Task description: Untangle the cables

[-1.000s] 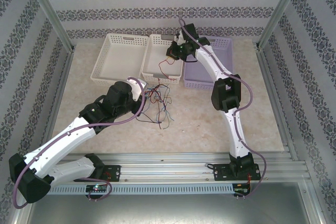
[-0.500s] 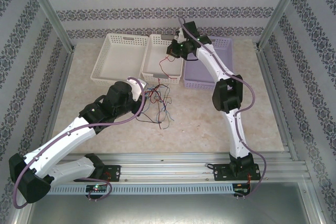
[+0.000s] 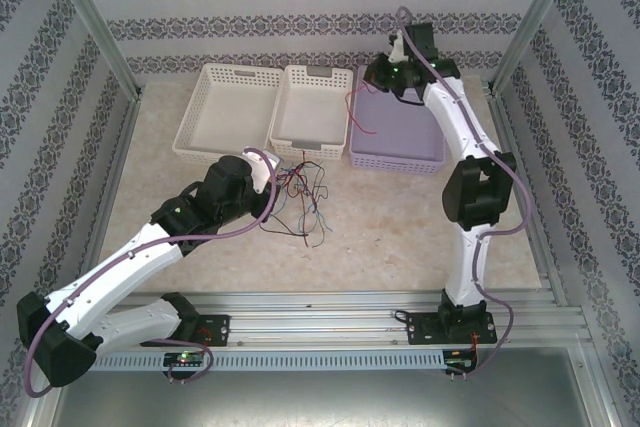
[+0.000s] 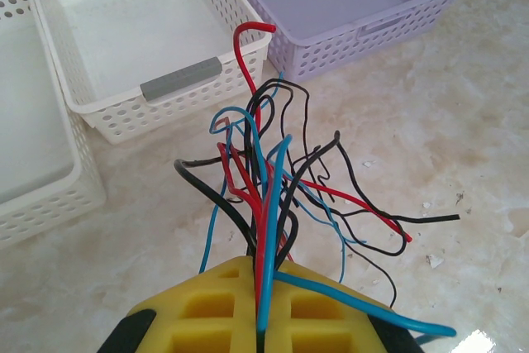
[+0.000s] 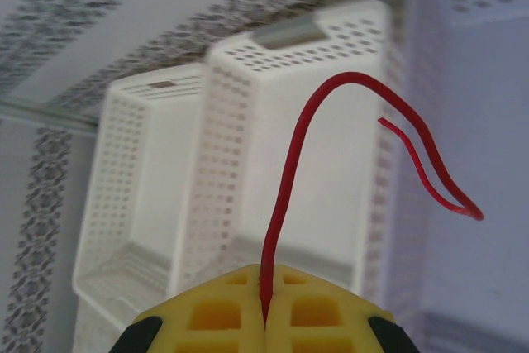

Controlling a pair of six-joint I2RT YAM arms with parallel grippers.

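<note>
One red cable (image 5: 285,179) is out of the bunch. The right claw (image 5: 264,307) is clenched on one end and holds it up above the left side of the lilac basket (image 3: 398,161), loose end dangling. The other cables (image 4: 266,163) (red, blue, black) fan out in a tangle from the left claw (image 4: 260,299). It is clamped on their ends, high over the table (image 3: 400,217), just in front of the middle white basket (image 3: 305,147). That one, the lilac one and the left white basket (image 3: 195,152) all look empty. My read: early stage, first wire not yet dropped, most separating left.
</note>
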